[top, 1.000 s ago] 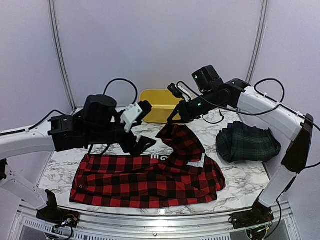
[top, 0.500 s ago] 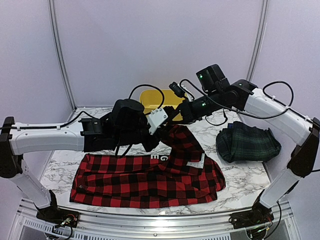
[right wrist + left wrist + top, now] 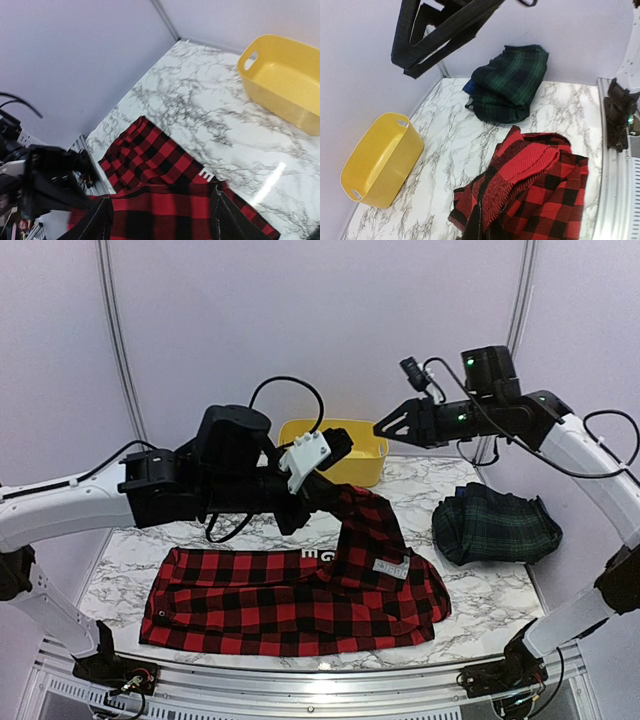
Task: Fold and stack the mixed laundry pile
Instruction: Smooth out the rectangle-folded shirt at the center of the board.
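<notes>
The red-and-black checked garment (image 3: 290, 600) lies spread across the front of the table, its white label (image 3: 390, 567) facing up. One part of it is pulled up into a peak. My left gripper (image 3: 322, 490) is shut on that peak. In the left wrist view the bunched red cloth (image 3: 530, 170) runs into the left gripper (image 3: 482, 227) at the bottom edge. My right gripper (image 3: 385, 428) hangs open above the table, clear of the cloth. Its two dark fingers (image 3: 95, 225) stand apart over the checked garment (image 3: 150, 160). The dark green-navy tartan garment (image 3: 495, 528) lies folded at the right.
A yellow plastic tub (image 3: 345, 455) stands at the back centre of the marble table (image 3: 480, 590). A blue edge (image 3: 467, 87) peeks from under the tartan garment (image 3: 510, 85). The right arm's base and cables (image 3: 620, 120) sit at the table's edge.
The right gripper opened, let go of the raised checked cloth and pulled up and back to the right. The left gripper reached in and shut on that raised part.
</notes>
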Available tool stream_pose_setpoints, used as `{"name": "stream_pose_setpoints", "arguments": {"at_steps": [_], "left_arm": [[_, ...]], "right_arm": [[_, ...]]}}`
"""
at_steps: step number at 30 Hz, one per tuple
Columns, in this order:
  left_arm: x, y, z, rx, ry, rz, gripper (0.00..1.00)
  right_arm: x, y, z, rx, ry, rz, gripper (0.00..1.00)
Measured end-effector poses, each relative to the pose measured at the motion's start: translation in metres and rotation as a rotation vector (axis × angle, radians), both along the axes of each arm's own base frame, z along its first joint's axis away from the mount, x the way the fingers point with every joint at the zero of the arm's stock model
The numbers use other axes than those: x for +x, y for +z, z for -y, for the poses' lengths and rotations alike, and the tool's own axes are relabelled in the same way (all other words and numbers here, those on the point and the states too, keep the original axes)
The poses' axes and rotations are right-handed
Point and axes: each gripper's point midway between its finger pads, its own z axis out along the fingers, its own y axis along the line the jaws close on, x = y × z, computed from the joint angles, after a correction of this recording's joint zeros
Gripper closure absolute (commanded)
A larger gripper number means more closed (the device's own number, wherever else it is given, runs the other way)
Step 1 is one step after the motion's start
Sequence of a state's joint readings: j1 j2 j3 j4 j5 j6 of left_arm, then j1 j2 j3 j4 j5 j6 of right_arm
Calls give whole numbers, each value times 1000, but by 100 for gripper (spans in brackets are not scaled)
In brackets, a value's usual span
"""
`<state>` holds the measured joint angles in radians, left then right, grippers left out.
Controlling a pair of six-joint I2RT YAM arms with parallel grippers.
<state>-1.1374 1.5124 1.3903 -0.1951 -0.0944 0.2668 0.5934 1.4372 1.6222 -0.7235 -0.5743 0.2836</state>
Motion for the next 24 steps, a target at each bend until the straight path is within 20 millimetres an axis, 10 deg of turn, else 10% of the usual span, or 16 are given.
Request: {"name": "stream_pose_setpoints", "arguments": {"at_steps": [4,9,17,24], "left_arm": [[-49,55,5,-81,-118,0,100],[-110,87,13,-105,-259,-26,100],[-178,65,15,-16,-384,-165,100],[-168,25,32,53,-259,-266,100]], "right_arm": [[25,17,42,18,-127,87,40],[33,-17,44,-13,-137,62,49],[12,-131,23,-66,-33,-162,58],[-45,-192,-33,-108,164,-269,66]]}}
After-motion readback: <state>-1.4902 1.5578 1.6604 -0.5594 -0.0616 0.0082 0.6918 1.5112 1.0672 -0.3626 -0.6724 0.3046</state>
